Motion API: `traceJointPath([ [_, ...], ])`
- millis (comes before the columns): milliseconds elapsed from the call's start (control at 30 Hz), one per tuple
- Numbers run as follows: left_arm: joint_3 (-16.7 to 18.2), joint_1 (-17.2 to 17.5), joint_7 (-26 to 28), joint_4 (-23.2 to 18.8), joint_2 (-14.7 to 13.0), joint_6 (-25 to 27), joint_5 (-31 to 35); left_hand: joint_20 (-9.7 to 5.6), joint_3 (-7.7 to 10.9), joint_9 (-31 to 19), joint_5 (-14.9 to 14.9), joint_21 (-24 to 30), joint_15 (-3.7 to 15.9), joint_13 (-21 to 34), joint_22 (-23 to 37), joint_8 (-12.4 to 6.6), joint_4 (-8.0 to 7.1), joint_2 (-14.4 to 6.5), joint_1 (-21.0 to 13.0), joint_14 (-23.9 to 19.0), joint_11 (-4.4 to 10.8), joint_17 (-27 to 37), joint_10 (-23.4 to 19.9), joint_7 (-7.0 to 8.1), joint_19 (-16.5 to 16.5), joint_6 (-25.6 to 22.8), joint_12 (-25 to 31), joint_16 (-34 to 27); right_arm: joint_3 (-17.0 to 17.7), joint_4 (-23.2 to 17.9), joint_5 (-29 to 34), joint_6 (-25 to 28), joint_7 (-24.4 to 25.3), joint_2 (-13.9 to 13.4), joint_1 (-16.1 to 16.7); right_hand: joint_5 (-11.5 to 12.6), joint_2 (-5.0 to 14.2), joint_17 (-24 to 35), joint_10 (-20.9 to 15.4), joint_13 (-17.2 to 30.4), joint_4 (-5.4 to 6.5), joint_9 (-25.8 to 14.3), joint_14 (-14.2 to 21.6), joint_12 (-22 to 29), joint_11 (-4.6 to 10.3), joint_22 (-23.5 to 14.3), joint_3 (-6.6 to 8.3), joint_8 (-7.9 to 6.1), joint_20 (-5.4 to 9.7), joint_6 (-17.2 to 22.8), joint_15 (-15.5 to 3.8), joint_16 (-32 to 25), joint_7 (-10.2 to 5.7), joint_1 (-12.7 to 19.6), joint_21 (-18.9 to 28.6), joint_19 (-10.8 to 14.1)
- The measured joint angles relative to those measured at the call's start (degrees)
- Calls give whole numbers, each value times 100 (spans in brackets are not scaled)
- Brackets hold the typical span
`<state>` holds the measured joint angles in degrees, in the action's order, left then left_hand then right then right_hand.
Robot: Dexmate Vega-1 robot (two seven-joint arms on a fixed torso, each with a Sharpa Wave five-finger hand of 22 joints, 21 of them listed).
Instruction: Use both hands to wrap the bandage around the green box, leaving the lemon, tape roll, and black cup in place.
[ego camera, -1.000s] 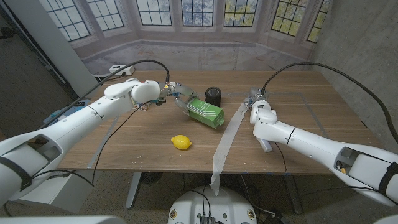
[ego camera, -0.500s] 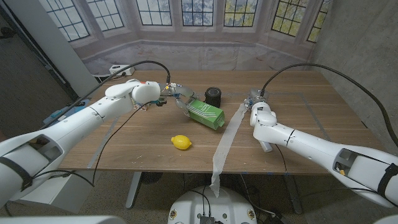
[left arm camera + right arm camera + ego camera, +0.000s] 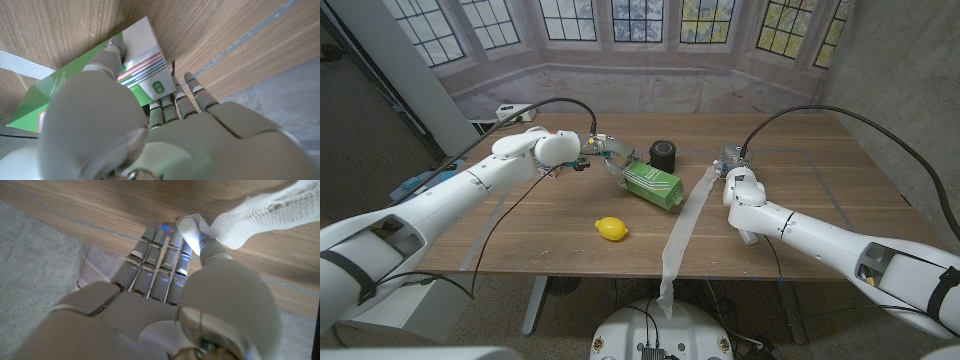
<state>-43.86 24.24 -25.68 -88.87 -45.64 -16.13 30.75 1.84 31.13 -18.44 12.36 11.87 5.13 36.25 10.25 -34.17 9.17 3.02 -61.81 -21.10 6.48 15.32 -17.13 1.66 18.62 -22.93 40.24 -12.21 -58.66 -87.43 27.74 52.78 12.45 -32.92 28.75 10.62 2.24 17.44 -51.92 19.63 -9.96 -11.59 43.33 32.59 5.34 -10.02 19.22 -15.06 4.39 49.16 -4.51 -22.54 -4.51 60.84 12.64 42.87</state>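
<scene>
Head view: taken from above, facing down and forward over wooden table (image 3: 550, 235); both arms seen entering from bottom corners. Left wrist view: taken close along palm of left hand (image 3: 165, 135), green box (image 3: 75, 85) against tabletop; box shared with head view (image 3: 651, 183). Right wrist view: taken close behind right hand (image 3: 165, 305), bandage (image 3: 260, 215) end pinched; bandage shared with head view (image 3: 685, 225).

A wooden table (image 3: 570, 250) stands before a bay of leaded windows (image 3: 636, 18), grey wall (image 3: 895, 70) right
</scene>
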Motion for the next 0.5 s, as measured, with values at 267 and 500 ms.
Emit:
traceJointPath([
  [267,-22,-23,-13,33,25,-41,-7,0,0,25,0,0,0,40,0,-28,0,0,0,1,0,0,0,0,0,0,-16,0,53,74,51,-53,125,30,83,19,-10,79,-233,168,1,-29,232,219,240,-27,-1,-64,21,300,-66,-75,-76,205,38,101],
  [500,-33,-26,-24,41,31,-46,-9,0,0,25,-1,0,-1,40,0,-29,0,0,0,1,0,-1,0,0,0,0,3,0,90,96,106,-108,263,40,149,17,-31,106,-303,252,-24,-56,375,324,310,-27,24,-89,41,430,-101,-75,-103,379,38,163],
])
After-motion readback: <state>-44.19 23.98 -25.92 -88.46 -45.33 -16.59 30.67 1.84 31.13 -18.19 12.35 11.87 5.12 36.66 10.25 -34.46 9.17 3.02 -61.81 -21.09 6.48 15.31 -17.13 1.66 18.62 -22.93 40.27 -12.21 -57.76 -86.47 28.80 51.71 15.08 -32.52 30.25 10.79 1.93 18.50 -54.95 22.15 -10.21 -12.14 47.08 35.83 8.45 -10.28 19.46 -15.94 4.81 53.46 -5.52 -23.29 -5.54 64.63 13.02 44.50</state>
